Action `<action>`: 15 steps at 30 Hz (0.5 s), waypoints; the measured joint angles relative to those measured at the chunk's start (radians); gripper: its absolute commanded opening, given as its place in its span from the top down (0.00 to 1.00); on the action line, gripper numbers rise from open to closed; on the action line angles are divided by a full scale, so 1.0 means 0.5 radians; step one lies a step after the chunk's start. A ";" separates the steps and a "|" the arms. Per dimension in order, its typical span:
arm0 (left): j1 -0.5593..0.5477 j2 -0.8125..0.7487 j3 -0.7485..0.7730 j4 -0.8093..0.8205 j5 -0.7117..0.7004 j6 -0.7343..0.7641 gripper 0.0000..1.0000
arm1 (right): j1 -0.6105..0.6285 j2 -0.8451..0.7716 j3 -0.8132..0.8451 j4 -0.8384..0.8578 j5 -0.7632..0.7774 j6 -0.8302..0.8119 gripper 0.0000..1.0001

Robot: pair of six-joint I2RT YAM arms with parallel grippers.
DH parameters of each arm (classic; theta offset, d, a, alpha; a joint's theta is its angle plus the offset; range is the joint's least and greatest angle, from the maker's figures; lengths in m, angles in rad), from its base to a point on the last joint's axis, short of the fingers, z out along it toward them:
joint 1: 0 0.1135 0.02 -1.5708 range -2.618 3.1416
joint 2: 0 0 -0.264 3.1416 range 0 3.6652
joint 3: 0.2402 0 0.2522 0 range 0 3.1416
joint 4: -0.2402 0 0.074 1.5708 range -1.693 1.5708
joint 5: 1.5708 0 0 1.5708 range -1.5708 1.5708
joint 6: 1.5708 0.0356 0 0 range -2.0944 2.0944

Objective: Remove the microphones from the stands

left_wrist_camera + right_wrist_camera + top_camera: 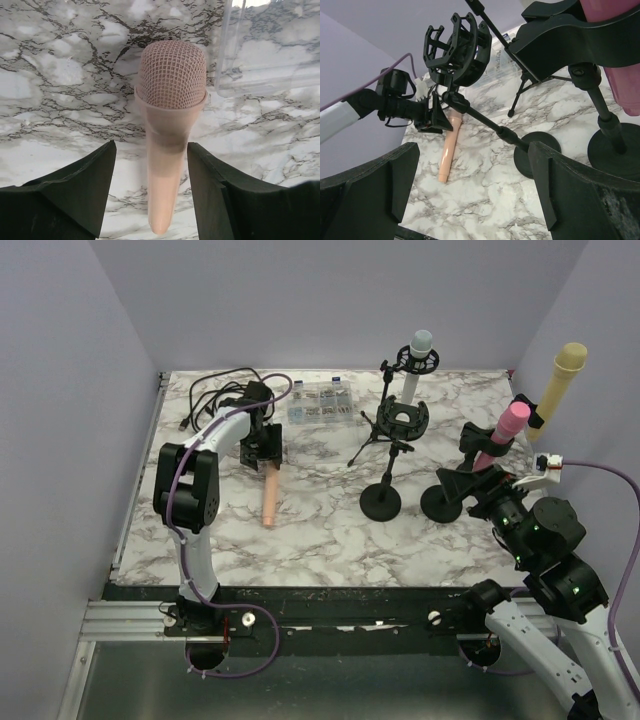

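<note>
While the peach-coloured microphone with a mesh head (pixel 270 496) lies flat on the white marble-patterned table (pixel 330 545), the left gripper (pixel 262 452) sits low over it. Its 2 black fingers (pixel 85 190) are spread on either side of the handle with a strip of table showing on each side, so the pincer is open and grips nothing. The mesh head points away from the arm bases, toward a clear plastic box (pixel 320 402) just beside it. To the right stands a black stand with a round base (pixel 381 503), and its ring-shaped black shock mount (pixel 403 420) is empty. The right gripper (pixel 474 150) is likewise open, its fingers wide apart and holding nothing, facing that mount from near a 2nd stand that carries a pink microphone (pixel 508 426). In the top view the gripper appears to sit just beside that stand's base, though dark parts overlap there. At the back, a grey-headed microphone (pixel 421 343) sits upright in another mount, and a yellow microphone (pixel 562 375) rises at the right edge.
</note>
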 measured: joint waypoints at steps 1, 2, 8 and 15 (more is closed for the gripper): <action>0.000 -0.019 -0.005 0.005 0.000 0.002 0.39 | 0.000 0.002 0.000 0.000 -0.001 -0.008 0.00; 0.000 -0.058 -0.028 0.027 0.000 0.004 0.39 | 0.000 0.004 0.000 0.001 -0.002 -0.018 0.00; -0.002 -0.530 -0.273 0.180 0.053 0.010 0.33 | 0.000 0.025 0.000 0.001 -0.024 -0.054 0.00; -0.053 -1.089 -0.483 0.431 0.408 -0.050 0.26 | 0.000 0.114 -0.019 0.021 -0.133 -0.070 0.00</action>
